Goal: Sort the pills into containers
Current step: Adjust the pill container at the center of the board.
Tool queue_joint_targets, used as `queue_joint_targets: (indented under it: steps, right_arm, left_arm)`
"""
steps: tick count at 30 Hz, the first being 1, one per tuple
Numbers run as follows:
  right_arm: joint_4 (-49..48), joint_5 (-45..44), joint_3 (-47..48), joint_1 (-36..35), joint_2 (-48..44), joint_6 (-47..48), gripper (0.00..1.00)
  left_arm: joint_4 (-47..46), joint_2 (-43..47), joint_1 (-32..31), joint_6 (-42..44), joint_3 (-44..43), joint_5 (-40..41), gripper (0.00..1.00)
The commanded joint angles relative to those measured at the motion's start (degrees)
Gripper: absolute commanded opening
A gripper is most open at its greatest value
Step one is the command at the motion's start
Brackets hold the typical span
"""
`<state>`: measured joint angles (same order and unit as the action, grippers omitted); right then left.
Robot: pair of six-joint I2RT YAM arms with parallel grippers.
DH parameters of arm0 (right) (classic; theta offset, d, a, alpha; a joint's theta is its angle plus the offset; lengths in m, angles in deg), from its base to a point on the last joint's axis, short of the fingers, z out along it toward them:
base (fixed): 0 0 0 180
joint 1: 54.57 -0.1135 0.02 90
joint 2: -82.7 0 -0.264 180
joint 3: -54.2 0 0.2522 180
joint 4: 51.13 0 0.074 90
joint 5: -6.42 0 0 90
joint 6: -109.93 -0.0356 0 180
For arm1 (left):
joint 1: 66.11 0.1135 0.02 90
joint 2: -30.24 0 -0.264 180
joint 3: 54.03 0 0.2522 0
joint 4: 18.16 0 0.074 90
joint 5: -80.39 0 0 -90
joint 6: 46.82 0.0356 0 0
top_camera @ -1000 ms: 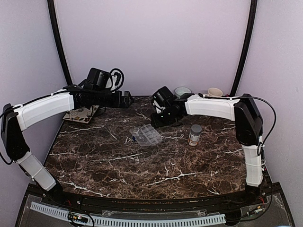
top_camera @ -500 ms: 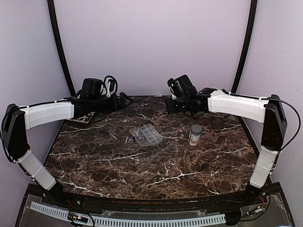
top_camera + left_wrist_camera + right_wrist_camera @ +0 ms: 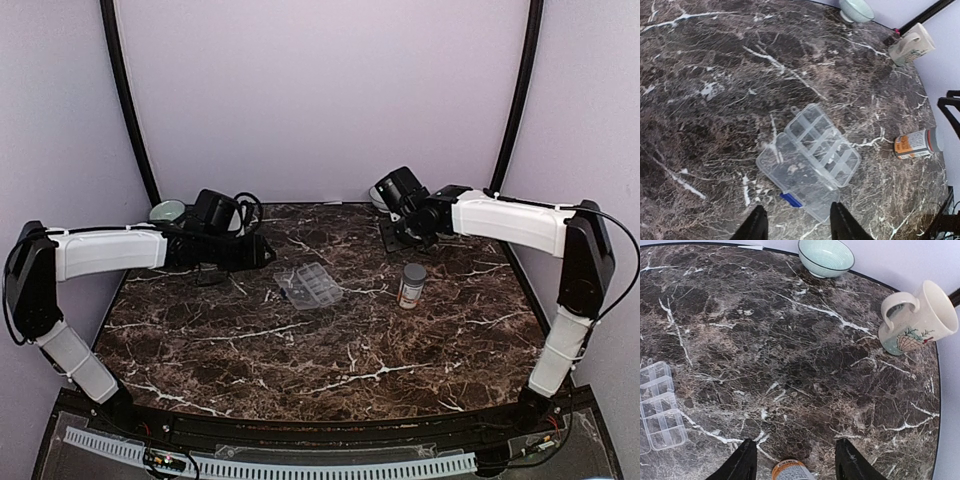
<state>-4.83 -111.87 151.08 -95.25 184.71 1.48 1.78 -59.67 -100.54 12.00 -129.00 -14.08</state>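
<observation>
At left, lowered the left gripper (image 3: 266, 256) from higher up, now just beside the organizer box (image 3: 310, 287) at the frame's middle. Narrowed its fingers (image 3: 757, 227) to about half, holding nothing. Probably preparing to handle the box. Cannot make out the pills. At upper right, pulled the right gripper (image 3: 392, 236) back behind the bottle (image 3: 411, 285); fingers (image 3: 742, 465) half apart, touching nothing.

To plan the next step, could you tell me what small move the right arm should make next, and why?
Probably lower the right gripper onto the bottle: its jaws stand open and empty, the capped bottle stands upright just below them in the wrist view, and the organizer already lies open.
</observation>
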Motion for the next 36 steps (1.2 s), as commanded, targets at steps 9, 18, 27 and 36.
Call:
queue_joint_targets:
  steps: [9,18,27,36]
  right_arm:
    - [1.8,8.2,4.2,0.0,1.8,1.9,0.31]
    - [4.1,19.4,14.9,-2.5,16.9,0.0,0.2]
    - [5.8,23.2,19.3,-3.3,25.5,-0.6,0.19]
    - [5.0,25.2,17.3,-4.6,25.3,-1.9,0.18]
  left_arm:
    - [5.9,-8.9,0.0,-6.1,-3.7,3.4,0.2]
    - [4.8,-12.0,0.0,-6.6,-3.1,3.0,0.15]
    - [3.6,-15.7,0.0,-5.7,-5.9,1.8,0.15]
    - [4.8,-19.8,0.2,-3.5,-12.0,1.7,0.15]
